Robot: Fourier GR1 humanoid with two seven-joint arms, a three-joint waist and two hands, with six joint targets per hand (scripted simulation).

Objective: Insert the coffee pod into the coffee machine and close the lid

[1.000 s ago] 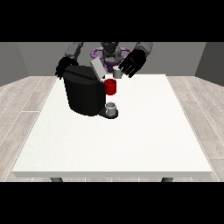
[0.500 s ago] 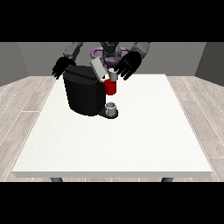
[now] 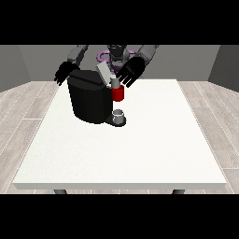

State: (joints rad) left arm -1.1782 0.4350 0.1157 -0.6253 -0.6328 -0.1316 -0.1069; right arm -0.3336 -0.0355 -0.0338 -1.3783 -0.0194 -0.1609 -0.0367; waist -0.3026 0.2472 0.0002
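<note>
We see the black coffee machine (image 3: pixel 91 100) standing on the white table (image 3: pixel 140 149), its grey lid (image 3: pixel 103 73) tilted up; a small grey cup (image 3: pixel 118 115) sits on its base. The hand at the view's right (image 3: pixel 130 71) hovers just above the machine's red front part (image 3: pixel 118 94), fingers spread; the hand at the view's left (image 3: pixel 65 72) hangs behind the machine, fingers apart; the small grey pod is at the top of the red part.

No readable text, labels, brands, numbers or signs anywhere. Black coffee machine (image 3: pixel 91 100) body shows no marking, its raised lid (image 3: pixel 103 73) is plain, red part (image 3: pixel 118 94) on its front unmarked, white worktop (image 3: pixel 140 149) bare of print.
</note>
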